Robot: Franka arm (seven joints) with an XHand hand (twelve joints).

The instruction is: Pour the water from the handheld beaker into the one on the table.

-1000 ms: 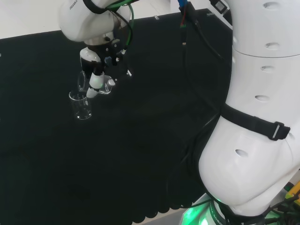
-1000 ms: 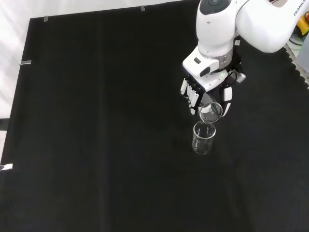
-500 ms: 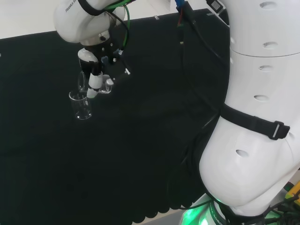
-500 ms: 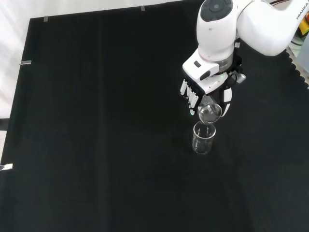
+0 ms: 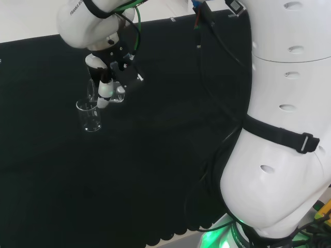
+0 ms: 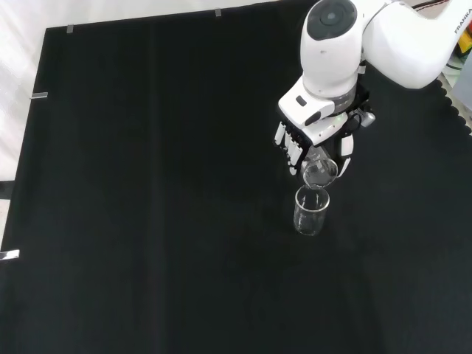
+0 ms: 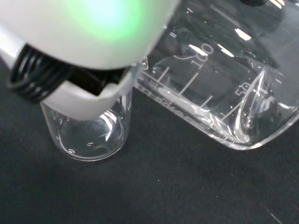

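A clear glass beaker stands upright on the black cloth. Just above it the hand is shut on a second clear beaker, tipped over with its mouth right over the standing one's rim. In the wrist view the held beaker lies steeply tilted with printed marks along its wall, and a little water lies in its low corner. Beside it the standing beaker is seen from above with a wet-looking bottom. A blurred white part of the hand covers part of its rim.
The arm's big white links rise at the right of the head view, with cables running along them. The cloth's scalloped edge lies near the arm's base. Clips hold the cloth at the front view's left edge.
The wrist has barely moved, still tipping the held beaker over the standing one. The standing beaker has stayed in place.
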